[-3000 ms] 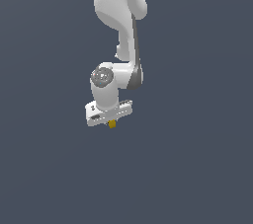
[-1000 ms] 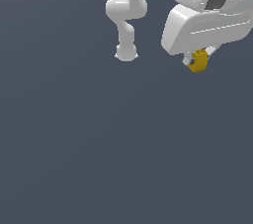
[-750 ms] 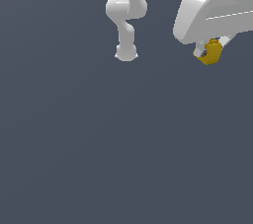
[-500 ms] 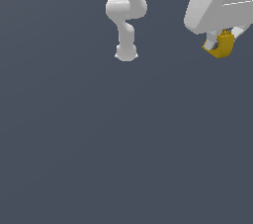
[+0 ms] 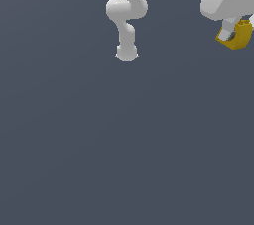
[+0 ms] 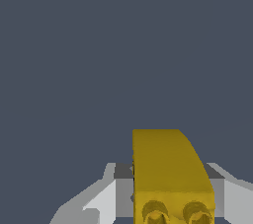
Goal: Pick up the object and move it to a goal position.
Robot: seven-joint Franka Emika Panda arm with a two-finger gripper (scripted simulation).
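gripper clamps the object, a mustard-yellow block, between its fingers, raised at the exterior view's right edge, seemingly for carriage to a goal. beyond, the arm's base stands well apart.

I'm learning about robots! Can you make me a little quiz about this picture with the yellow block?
1. True or false: the end effector holds the yellow block.
2. In the exterior view, the block is at: A) upper right, B) lower left, C) the centre.
3. Fill in: the wrist view shows two round ___ in the block's end.

Key: 1 true; 2 A; 3 holes.
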